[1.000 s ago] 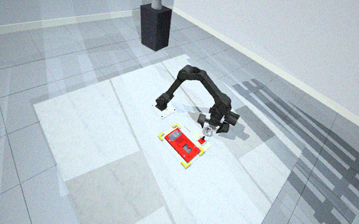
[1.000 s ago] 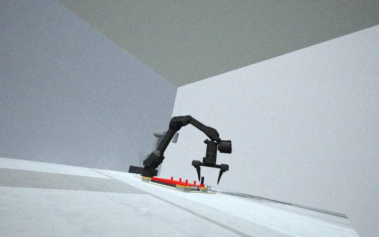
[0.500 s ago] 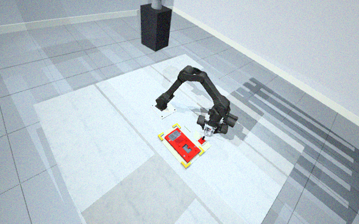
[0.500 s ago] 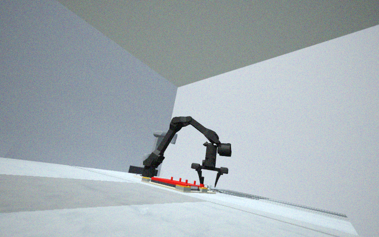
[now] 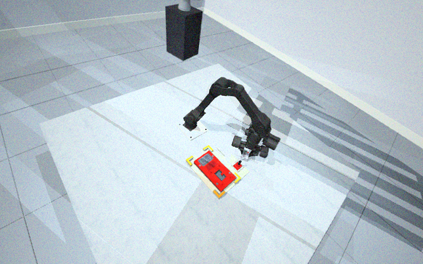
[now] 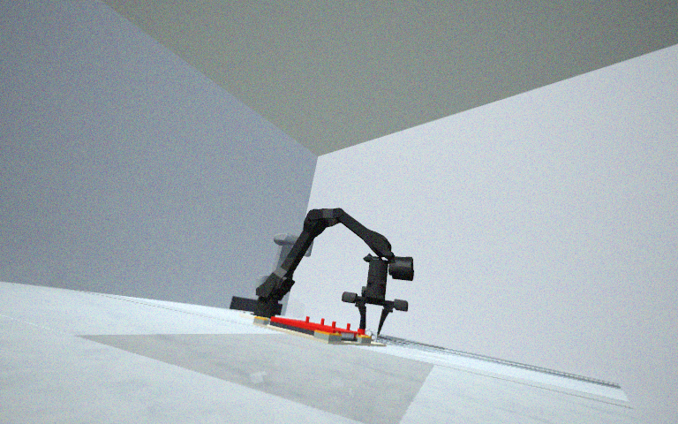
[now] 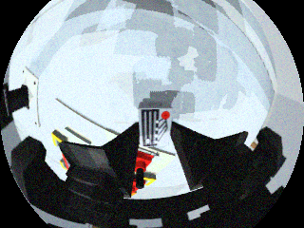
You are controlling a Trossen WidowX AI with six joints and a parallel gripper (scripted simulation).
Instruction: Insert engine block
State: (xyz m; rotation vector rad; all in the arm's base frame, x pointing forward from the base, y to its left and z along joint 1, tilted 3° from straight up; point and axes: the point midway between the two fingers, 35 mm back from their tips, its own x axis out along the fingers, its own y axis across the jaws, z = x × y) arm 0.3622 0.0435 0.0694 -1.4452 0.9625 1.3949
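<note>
The fingers (image 6: pixel 370 329) are standing about half closed and are gripping the small engine block (image 5: pixel 238 164), which is sitting on the desk (image 5: pixel 113 137) just beside the red car body (image 5: pixel 215 170), at about 2 o'clock from it. The hold is looking narrow, so I judge the block may be twisting or slipping during the lift, and then its slot side may be missing the rib. The pegs (image 6: pixel 322 321) standing up on the body and the yellow corner brackets (image 5: pixel 208 147) are standing near the path and could be bumped.

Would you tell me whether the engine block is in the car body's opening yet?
Out: the opening shows dark, unfilled, and the gripper grips the engine block beside the car body.
</note>
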